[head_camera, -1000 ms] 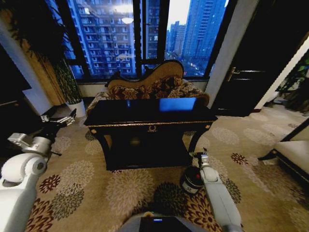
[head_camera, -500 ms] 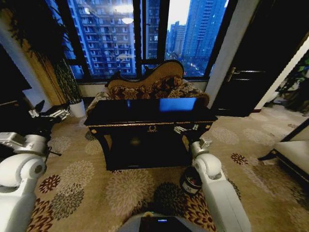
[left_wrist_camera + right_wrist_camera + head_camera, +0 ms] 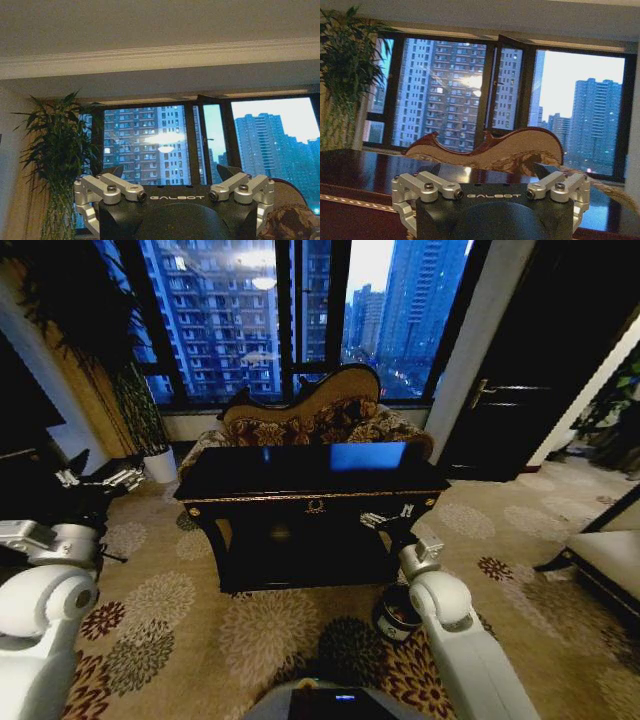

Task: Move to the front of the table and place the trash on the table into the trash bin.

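Left gripper [image 3: 98,480] raised at the far left, well left of the tabletop's left end, jaws spread wide with nothing between them. Ahead of those jaws in the left wrist view: tall potted plant [image 3: 57,150], window [image 3: 150,145] with lit towers beyond, a corner of patterned sofa [image 3: 290,220] low at the edge.

Glossy black table [image 3: 310,472] at centre, between the two grippers, gold trim along its front edge and a gold ornament [image 3: 315,506] in the middle. Tabletop shiny, reflecting the window; trash on it cannot be made out. Ornate sofa [image 3: 310,415] just behind the table.

Right gripper [image 3: 388,516] lifted near the table's right front corner, above the tabletop's height, jaws wide, holding nothing. From the right wrist view, dark tabletop [image 3: 360,165] stretching ahead of the jaws, sofa back [image 3: 490,147] beyond it.

Trash bin [image 3: 397,612] on the carpet [image 3: 200,630], below and just behind the right jaws, close to the table's right leg, partly hidden by the right arm.
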Motion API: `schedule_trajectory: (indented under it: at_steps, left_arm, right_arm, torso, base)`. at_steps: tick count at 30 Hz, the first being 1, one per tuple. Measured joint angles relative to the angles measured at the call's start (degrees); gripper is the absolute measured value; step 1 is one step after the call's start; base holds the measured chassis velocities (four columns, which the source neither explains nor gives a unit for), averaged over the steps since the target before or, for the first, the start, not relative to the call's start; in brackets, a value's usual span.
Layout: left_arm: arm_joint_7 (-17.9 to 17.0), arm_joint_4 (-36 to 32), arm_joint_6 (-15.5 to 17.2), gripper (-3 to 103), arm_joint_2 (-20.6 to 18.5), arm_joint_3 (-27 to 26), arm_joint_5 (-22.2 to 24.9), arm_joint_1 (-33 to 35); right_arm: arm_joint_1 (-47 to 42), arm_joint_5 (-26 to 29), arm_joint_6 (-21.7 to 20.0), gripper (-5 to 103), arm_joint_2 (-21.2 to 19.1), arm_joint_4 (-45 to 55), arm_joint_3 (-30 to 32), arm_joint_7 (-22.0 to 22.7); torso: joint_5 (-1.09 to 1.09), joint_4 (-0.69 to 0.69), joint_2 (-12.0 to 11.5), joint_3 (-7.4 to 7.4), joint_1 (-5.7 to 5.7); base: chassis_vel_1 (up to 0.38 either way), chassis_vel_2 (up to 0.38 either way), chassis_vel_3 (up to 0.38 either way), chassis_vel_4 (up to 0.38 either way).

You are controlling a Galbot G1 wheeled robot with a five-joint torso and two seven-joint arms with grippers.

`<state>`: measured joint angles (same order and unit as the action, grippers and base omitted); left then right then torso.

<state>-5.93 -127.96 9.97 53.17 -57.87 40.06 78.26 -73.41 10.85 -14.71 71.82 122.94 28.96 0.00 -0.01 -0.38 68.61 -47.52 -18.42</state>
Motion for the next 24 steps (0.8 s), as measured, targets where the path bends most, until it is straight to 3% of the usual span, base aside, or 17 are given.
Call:
schedule_trajectory:
  at_steps: [8, 24]
  left_arm:
    - [-0.2, 0.0, 0.7, 100, -0.7, 1.1, -0.1, -0.6]
    - [0.1, 0.6, 0.6, 100, -1.2, 2.2, -0.4, -1.1]
  right_arm:
    - [0.5, -0.5, 0.1, 100, 1.1, -1.0, 0.2, 0.0]
    - [2.0, -1.2, 0.4, 100, 1.0, -3.7, 1.9, 0.0]
  torso:
    - [0.0, 0.01, 0.0, 0.0, -0.02]
    - [0.0, 0.0, 0.0, 0.0, 0.01]
  base:
    - [0.107, -0.106, -0.095, 0.094]
    - [0.183, -0.195, -0.179, 0.204]
